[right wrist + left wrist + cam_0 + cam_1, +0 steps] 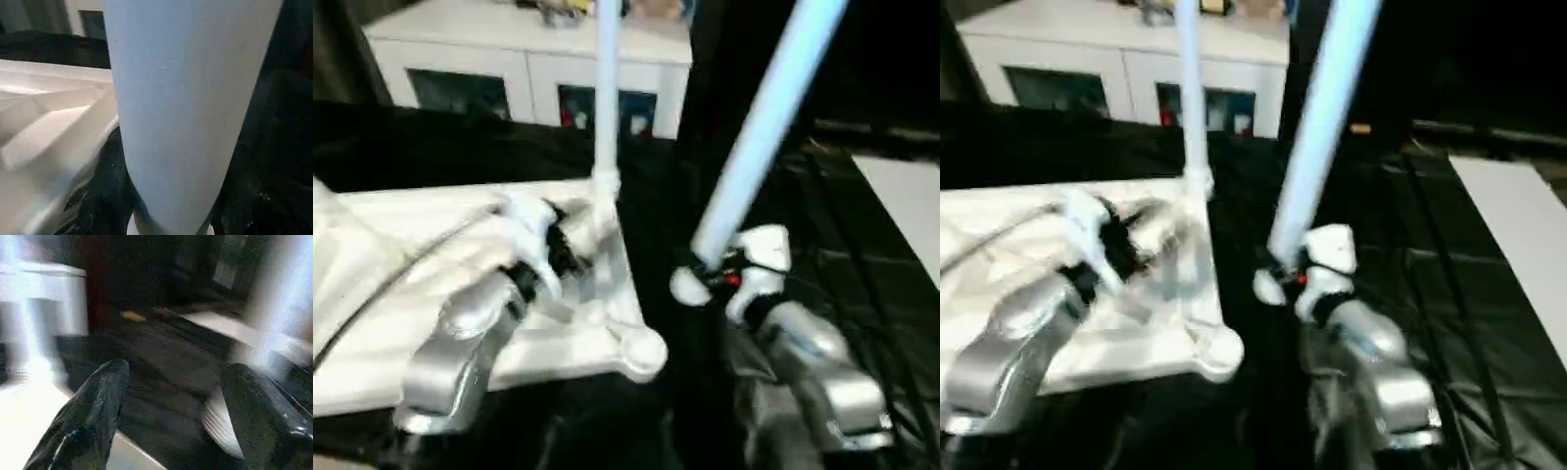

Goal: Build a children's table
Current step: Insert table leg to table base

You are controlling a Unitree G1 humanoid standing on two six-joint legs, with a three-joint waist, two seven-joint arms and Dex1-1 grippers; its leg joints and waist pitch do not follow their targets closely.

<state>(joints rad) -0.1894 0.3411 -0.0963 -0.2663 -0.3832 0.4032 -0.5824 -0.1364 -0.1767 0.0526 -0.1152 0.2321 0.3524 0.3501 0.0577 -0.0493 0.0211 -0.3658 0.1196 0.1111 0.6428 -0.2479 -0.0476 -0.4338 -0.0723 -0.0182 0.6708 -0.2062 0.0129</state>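
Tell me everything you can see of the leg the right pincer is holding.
The held leg is a long, round, smooth pole of pale white plastic. It leans, top tilted to the robot's right, and runs out past the picture's top edge. The right pincer grips it near the bottom, over the black cloth, off the tabletop and beside its near corner socket. Another leg already stands upright in the far corner.

Above the tabletop [431, 294], we lose the tops of both legs, the standing leg [606, 98] and the held leg [759, 127], past the picture's edge. We cannot make out the blurred items atop the cabinet [538, 49] behind the tabletop.
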